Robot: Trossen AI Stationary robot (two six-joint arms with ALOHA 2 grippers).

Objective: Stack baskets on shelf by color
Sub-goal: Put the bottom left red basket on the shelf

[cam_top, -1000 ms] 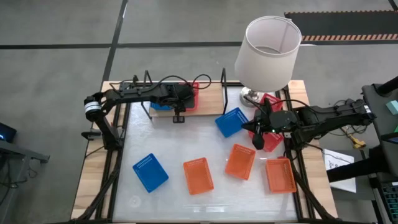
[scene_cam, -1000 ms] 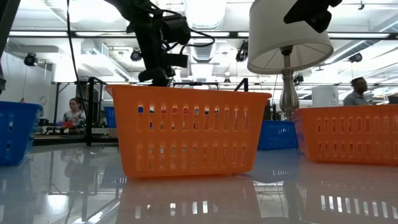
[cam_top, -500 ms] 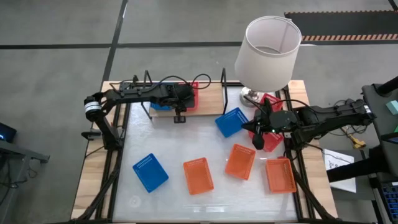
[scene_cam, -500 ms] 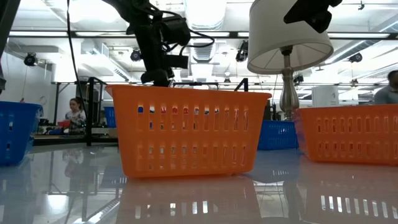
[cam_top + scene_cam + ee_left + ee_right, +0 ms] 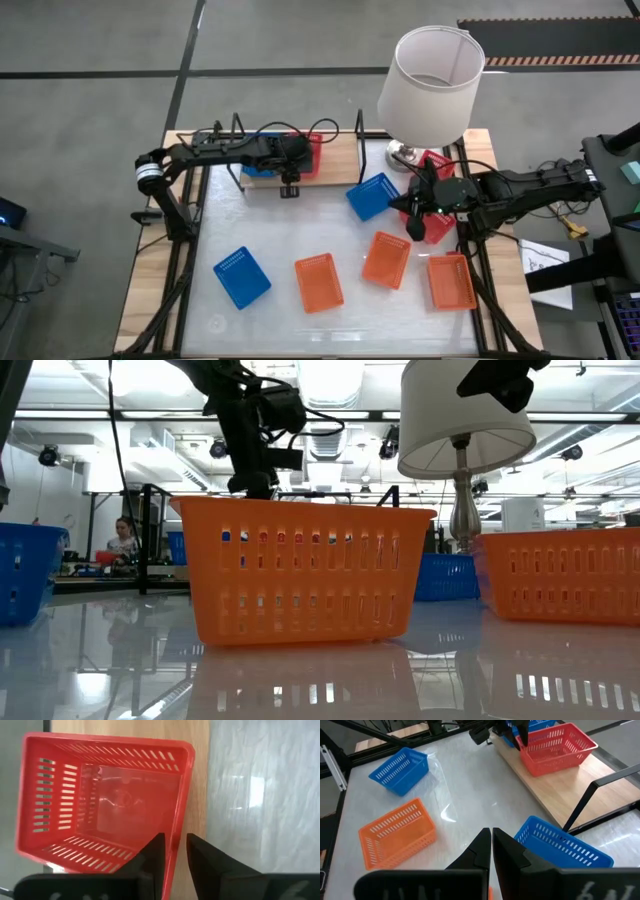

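My left gripper (image 5: 295,160) is over the shelf (image 5: 340,160) at the table's far edge, slightly open over a red basket (image 5: 306,150). That basket stands beside a blue basket (image 5: 256,168) on the board. My right gripper (image 5: 415,215) is shut and holds nothing. It hovers at the table's right side, next to a red basket (image 5: 438,228) and a blue basket (image 5: 372,196). Another red basket (image 5: 437,162) lies by the lamp's foot. Three orange baskets (image 5: 318,282) (image 5: 386,258) (image 5: 450,280) and a blue one (image 5: 241,276) rest on their bottoms on the white tabletop. My left gripper (image 5: 175,837) is over one side wall of the red basket, with its fingers parted and not holding it. The fingers come from above, pointing down. The basket sits upright with its bottom on the wooden shelf board (image 5: 197,790).
A table lamp with a big white shade (image 5: 430,75) stands at the shelf's right end, its foot (image 5: 403,155) beside the right arm. Black wire frame ends (image 5: 238,125) rise from the shelf. In the low view an orange basket (image 5: 300,570) blocks most of the table.
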